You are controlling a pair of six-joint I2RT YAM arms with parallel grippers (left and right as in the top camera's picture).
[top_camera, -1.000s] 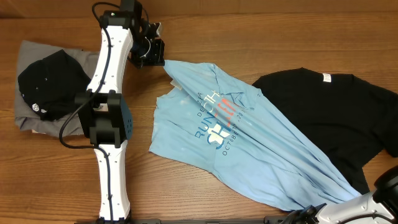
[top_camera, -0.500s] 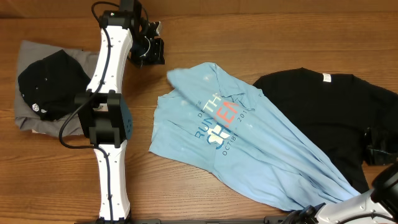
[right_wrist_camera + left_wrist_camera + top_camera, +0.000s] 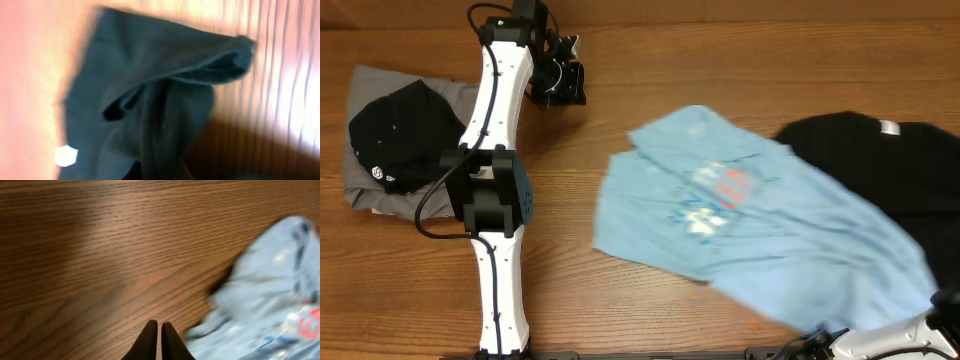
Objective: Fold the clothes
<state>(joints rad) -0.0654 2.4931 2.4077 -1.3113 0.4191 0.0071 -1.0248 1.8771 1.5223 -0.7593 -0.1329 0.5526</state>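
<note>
The light blue T-shirt (image 3: 760,225) lies crumpled and motion-blurred right of centre, its right part over the black garment (image 3: 880,150). My left gripper (image 3: 563,85) hovers above bare wood at the back, well left of the shirt. Its fingertips (image 3: 152,326) are shut with nothing between them, and the blue shirt (image 3: 270,295) shows to their right. The middle of the right wrist view is taken up by the black garment (image 3: 150,90) with a white tag (image 3: 65,156). My right gripper (image 3: 160,172) is shut on a fold of that black fabric, its fingers mostly hidden.
A folded grey garment (image 3: 365,190) with a black cap (image 3: 400,135) on it sits at the far left. The left arm (image 3: 495,200) stretches from the front edge to the back. Part of the right arm (image 3: 905,335) shows at the bottom right.
The blue T-shirt and the black garment have slid to the right, away from the left gripper. The right gripper has shut on the black fabric. The left arm has stayed put.
</note>
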